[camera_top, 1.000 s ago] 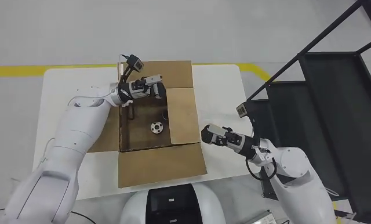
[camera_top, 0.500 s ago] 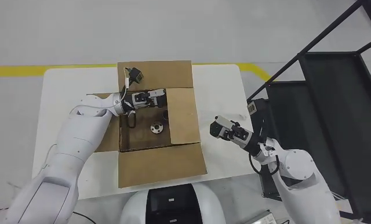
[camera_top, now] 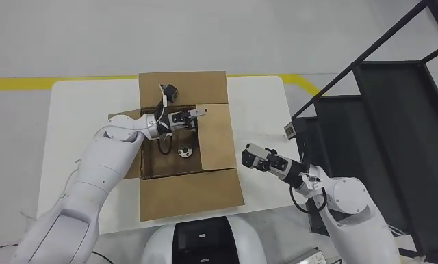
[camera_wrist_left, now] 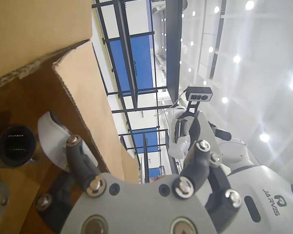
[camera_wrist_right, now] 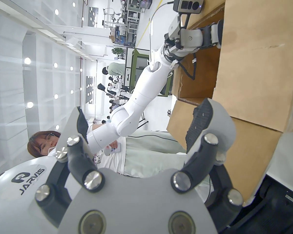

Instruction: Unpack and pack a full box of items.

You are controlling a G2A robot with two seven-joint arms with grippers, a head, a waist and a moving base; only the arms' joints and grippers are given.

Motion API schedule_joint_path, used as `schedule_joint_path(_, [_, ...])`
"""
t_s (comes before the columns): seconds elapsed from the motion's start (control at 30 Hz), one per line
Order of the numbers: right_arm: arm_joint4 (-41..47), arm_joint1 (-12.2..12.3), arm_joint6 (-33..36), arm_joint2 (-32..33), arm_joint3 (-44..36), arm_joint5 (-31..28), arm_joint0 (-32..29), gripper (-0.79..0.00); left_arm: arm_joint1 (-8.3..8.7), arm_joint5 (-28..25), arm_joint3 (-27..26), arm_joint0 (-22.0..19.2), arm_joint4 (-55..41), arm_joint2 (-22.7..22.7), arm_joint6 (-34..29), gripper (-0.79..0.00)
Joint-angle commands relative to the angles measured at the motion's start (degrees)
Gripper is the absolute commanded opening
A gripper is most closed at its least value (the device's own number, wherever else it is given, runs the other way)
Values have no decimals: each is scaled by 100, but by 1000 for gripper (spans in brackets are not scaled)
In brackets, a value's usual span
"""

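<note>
White worktop (camera_top: 260, 100), open box (camera_top: 191, 189) on it. Left gripper (camera_top: 197, 114) has its fingers spread wide astride a box wall, empty. Right gripper (camera_top: 245, 154) hovers beside the box, fingers released too.

Brown cardboard box (camera_top: 188, 195) on the white bench (camera_top: 260, 107), silver flange (camera_top: 184, 151) inside, yellow stripe (camera_top: 68, 81) crossing grey floor (camera_top: 205, 31).

White table (camera_top: 260, 103), black rack (camera_top: 383, 113) near its right side

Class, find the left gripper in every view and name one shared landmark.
Top view: left gripper at the box's far corner, by its right flap.
Left wrist view: gripper nearest, open, straddling that flap.
Right wrist view: gripper far off, against the flap.
Shared landmark: the flap.
</note>
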Motion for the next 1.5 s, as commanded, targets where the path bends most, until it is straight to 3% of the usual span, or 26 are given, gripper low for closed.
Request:
schedule_joint_path(0.0, [-64,13,180,-91,-10,39,4,0,-80,-113,23,-22,-375,12,-34,0])
schedule_joint_path(0.17, [-248,54,912,-483,-52,97,119,0,-200,-206,-175,-145,-957,1,-312,0])
schedule_joint_path(0.4, [-365,63,1009,-926,262,216,318,0,-398,-123,-99,-302,-1267,221,-601,0])
schedule_joint_path(0.67, [-741,2,136,-1472,689,228,707,0,-627,-209,241,-473,-1440,441,-812,0])
schedule_joint_path(0.87, [-733,-7,-924,-1111,581,-13,575,0,-689,-280,403,-565,-1464,400,-776,0])
schedule_joint_path(1.0, [-549,19,-1393,-572,554,-117,152,0,-557,-325,234,-508,-1422,109,-732,0])
schedule_joint_path(1.13, [-342,34,-1533,-267,570,-112,-98,0,-256,-102,-280,-194,-1205,-352,-955,0])
schedule_joint_path(1.33, [-279,12,-1847,-246,817,-247,23,0,286,234,-1601,762,-1076,-1515,-1290,0])
schedule_joint_path(1.47, [-730,-7,-2244,-373,1103,-66,228,0,584,290,-2541,1535,-1046,-2509,-1254,0])
